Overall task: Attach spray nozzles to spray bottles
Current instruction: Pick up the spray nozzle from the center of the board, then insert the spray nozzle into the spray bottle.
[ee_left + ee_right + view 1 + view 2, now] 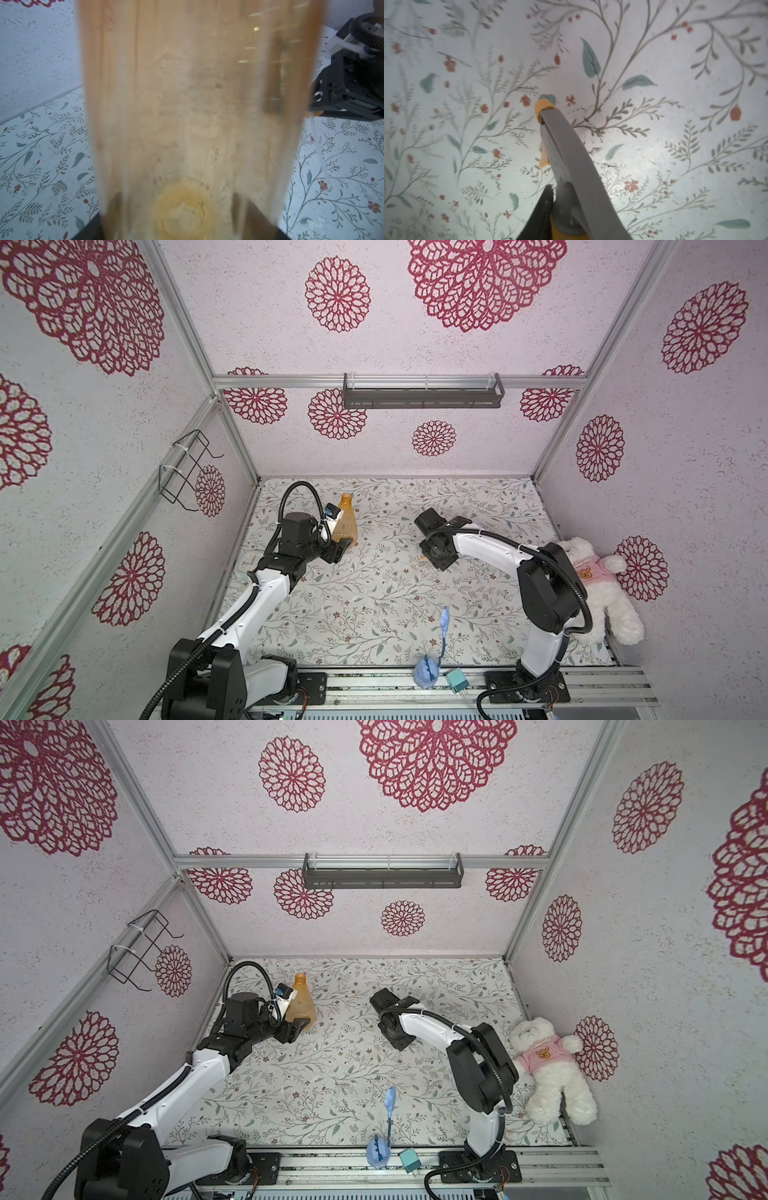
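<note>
Clearly, the small translucent orange plastic bottle, pear-shaped with a wide rounded base and a narrow uncapped neck, is held up above the floral-printed table surface near its far left corner. The left gripper clamps it low on the body. Its jaws are partly apart with the bottle wedged between them, and in the left wrist view the dark fingers flank the blurred orange wall.

Well apart from it, around the middle of the far half of the surface, is the small trigger spray nozzle. It has a grey body and an orange tip, trigger and screw collar. The right gripper points down and is closed on the nozzle's collar end, where one black finger presses against it. The thin clear dip tube slants away from that gripper. Whether the nozzle touches the surface cannot be told.

A pale blue long-stemmed plastic object lies near the front edge, and a white plush bear in a pink shirt lies at the right edge.
</note>
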Robot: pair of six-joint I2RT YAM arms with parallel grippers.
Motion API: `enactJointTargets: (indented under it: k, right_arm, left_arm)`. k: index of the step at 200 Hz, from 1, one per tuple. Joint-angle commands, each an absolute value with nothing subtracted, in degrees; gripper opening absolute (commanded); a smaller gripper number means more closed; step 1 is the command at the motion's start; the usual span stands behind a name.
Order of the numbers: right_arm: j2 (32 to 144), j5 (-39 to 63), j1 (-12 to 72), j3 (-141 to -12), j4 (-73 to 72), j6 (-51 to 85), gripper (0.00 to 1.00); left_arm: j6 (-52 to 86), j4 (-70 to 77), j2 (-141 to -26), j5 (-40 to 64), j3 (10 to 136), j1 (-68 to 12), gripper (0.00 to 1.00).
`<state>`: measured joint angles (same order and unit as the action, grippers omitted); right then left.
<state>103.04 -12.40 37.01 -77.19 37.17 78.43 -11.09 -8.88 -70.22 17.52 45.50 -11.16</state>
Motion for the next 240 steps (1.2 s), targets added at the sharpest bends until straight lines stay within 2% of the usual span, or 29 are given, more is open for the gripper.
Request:
enactJointTargets:
  k: [1,39,72,95,133,157,219,240]
  right_arm:
    - [96.38,-14.77,35.89,-76.76,29.49,60.30,0.00]
    - [87.74,-1.52,33.39,-75.41,15.46,35.23,0.00]
    - [83.81,7.93,31.25,-77.66,11.25,20.95,0.00]
    - [81.81,19.09,29.35,-76.10,3.89,14.16,0.00]
    - [83.82,34.19,26.83,-80.23,-3.71,11.42,0.00]
    - [86.73,38.41,26.72,-86.01,-7.94,12.32,0.00]
    - [88.14,41.25,27.11,-88.02,-35.17,22.12,0.00]
    - [88.64,41.33,28.63,-88.73,-39.84,23.73,0.00]
  left_arm:
    - [-11.16,-7.01,-68.73,19.70,45.88,-11.38,0.29]
    - [-11.11,-6.60,-68.77,23.47,45.79,-11.45,0.29]
    - [-11.00,-6.33,-68.99,28.02,46.48,-11.40,0.29]
    - [-10.49,-5.57,-68.67,31.15,46.58,-11.67,0.29]
    - [-10.67,-4.83,-68.23,36.80,47.26,-14.30,0.29]
    - [-10.60,-4.81,-67.96,37.61,48.41,-17.20,0.29]
    - [-9.23,-0.01,-68.26,40.53,49.12,-20.17,0.28]
    - [-9.51,-0.18,-69.37,41.03,49.91,-20.65,0.28]
